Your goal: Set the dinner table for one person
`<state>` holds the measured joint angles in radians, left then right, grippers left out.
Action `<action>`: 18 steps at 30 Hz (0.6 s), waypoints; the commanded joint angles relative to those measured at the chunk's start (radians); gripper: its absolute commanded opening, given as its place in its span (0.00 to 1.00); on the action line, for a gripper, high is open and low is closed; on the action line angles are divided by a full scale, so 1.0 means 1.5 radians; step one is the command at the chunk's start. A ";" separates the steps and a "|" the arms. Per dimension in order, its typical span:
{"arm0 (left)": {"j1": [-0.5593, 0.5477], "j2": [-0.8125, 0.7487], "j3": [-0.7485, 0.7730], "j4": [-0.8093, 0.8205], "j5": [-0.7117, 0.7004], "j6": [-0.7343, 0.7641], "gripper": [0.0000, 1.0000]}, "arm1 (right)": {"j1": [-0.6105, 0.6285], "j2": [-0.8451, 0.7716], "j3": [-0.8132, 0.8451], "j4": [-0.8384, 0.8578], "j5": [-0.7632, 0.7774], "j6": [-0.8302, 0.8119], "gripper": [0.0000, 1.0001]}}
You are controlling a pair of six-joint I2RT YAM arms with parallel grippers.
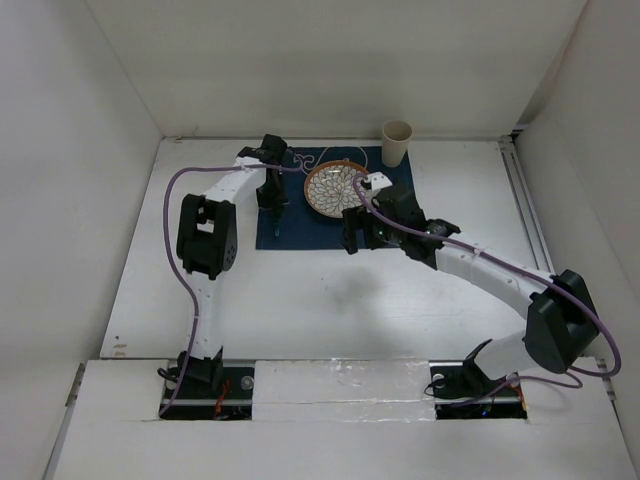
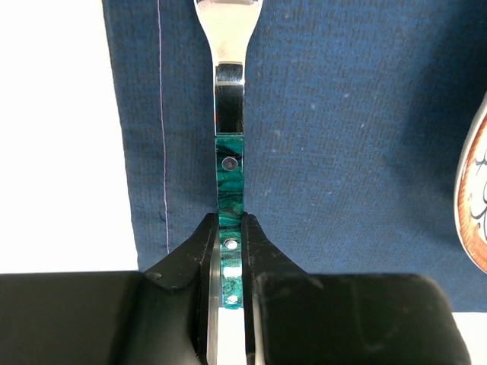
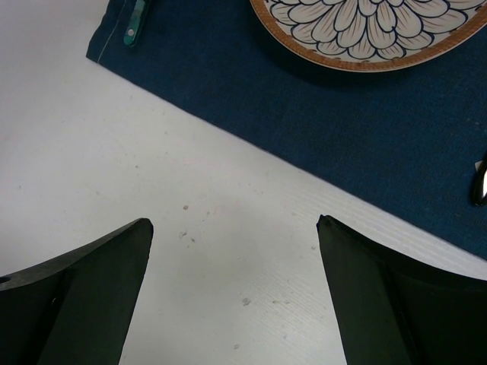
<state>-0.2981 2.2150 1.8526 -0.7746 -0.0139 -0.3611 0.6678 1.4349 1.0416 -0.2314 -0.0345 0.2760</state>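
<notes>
Left tool (image 2: pixel 230 228) tight around fork (image 2: pixel 230 106)

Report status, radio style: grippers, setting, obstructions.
Left gripper shut on green-handled utensil over blue mat. Right gripper open, empty, above dinner table. Plate on mat; no obstruction seen.

We find the mat (image 1: pixel 312 234) lying on the dinner table (image 1: pixel 300 310), toward its far middle. The plate (image 1: pixel 337 187) sits on the mat's middle, and the cup (image 1: pixel 397 143) stands at its far right corner. Left of the plate, the cutlery piece (image 2: pixel 230 156) lies on the mat near its left edge, with the left gripper (image 2: pixel 230 224) on its handle.
</notes>
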 commanded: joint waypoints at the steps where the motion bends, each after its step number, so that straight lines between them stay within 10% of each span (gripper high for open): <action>1: -0.002 0.000 0.013 0.005 0.012 -0.005 0.00 | -0.001 0.003 -0.001 0.031 -0.005 -0.009 0.95; 18: -0.002 0.029 0.013 0.018 0.041 -0.005 0.00 | -0.001 0.003 -0.007 0.031 -0.011 -0.009 0.95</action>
<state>-0.2993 2.2494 1.8526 -0.7429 0.0517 -0.3641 0.6678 1.4353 1.0313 -0.2295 -0.0391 0.2760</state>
